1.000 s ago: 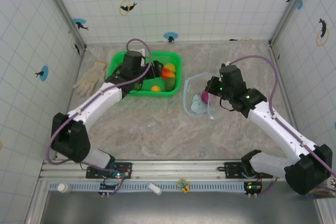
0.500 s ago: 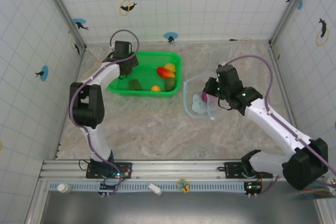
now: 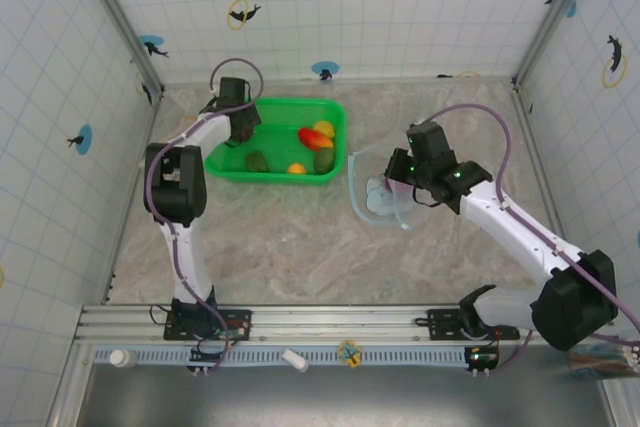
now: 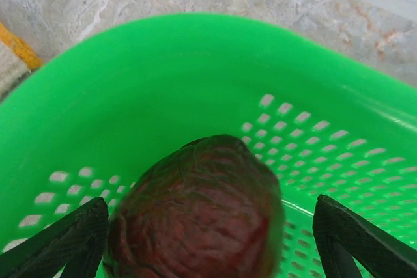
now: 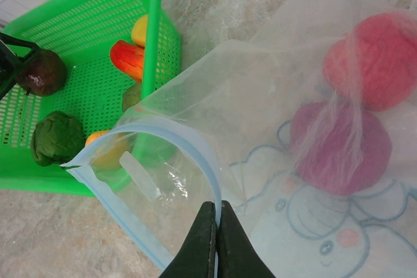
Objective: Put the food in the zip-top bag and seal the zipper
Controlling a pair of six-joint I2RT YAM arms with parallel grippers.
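Observation:
A maroon food piece (image 4: pixel 195 216) lies in the far left corner of the green basket (image 4: pixel 163 76). My left gripper (image 4: pixel 208 245) stands open astride it, with a gap on the right side. My right gripper (image 5: pixel 215 242) is shut on the zipper (image 5: pixel 195 151), the light-blue rim of the zip-top bag (image 5: pixel 260 109), and holds its mouth open toward the basket. Inside the bag lie a pink-red piece (image 5: pixel 374 63) and a magenta piece (image 5: pixel 339 148). From above, the bag (image 3: pixel 372 197) lies right of the basket (image 3: pixel 275 175).
More food sits in the basket: a dark green piece (image 5: pixel 55 138), a red-orange one (image 5: pixel 127 60), a yellow one (image 5: pixel 139 29) and an orange one (image 5: pixel 104 151) behind the bag rim. Tiled walls close in the marbled table (image 3: pixel 300 247) on three sides.
My left arm has swung from over the basket's middle to its far left corner, gripper down over the maroon piece. My right gripper has held the bag rim nearly in place.

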